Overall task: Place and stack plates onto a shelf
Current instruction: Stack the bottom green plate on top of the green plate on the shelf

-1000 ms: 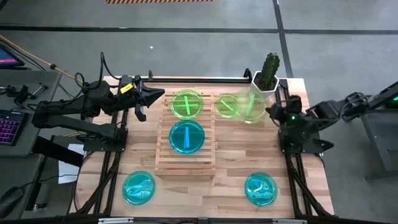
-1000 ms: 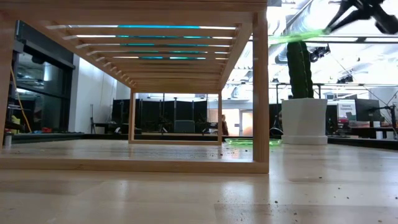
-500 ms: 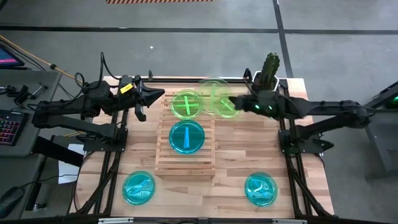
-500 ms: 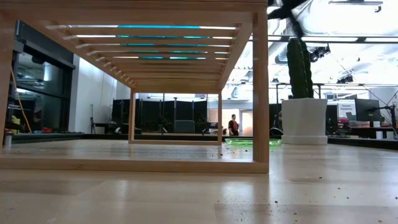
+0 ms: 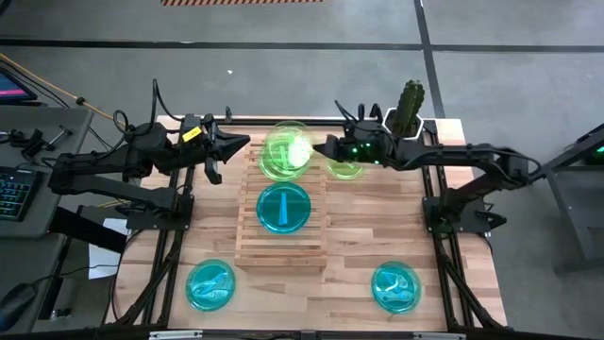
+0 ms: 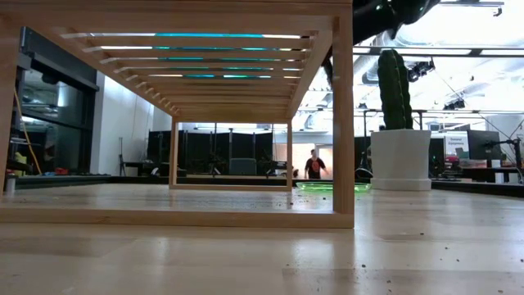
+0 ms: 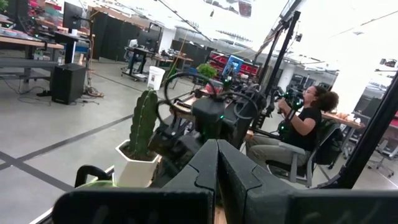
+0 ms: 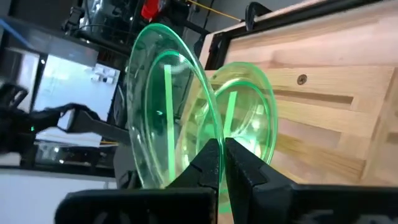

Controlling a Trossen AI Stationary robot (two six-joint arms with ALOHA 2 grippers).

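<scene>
My right gripper (image 5: 321, 148) (image 8: 222, 163) reaches in from the table's right and is shut on a lime green plate (image 5: 289, 144) (image 8: 165, 106). The plate hangs over the far end of the wooden shelf (image 5: 250, 236). Under it, a second green plate (image 5: 272, 170) (image 8: 245, 118) lies on the slats, with a cyan plate (image 5: 283, 208) nearer on the shelf. A third green plate (image 5: 345, 167) (image 6: 327, 187) lies on the table right of the shelf. My left gripper (image 5: 231, 146) (image 7: 217, 168) waits shut, left of the shelf's far end. My right gripper pinches the green plate's rim (image 8: 208, 134) on the side toward the table's right between its two fingers. The fingers come nearly level from the right, slanting a little down. The plate is lifted clear, roughly flat, above the green plate on the shelf.
Two cyan plates lie on the table near the front, one left (image 5: 209, 284), one right (image 5: 394, 287). A cactus in a white pot (image 5: 406, 111) (image 6: 399, 156) stands at the far right corner. People show in the room beyond the table.
My right gripper has swung from beside the cactus toward the table's left and a little down, carrying the green plate across the green plate on the table. It now hangs over the shelf's far end. The gripper has tipped more level.
</scene>
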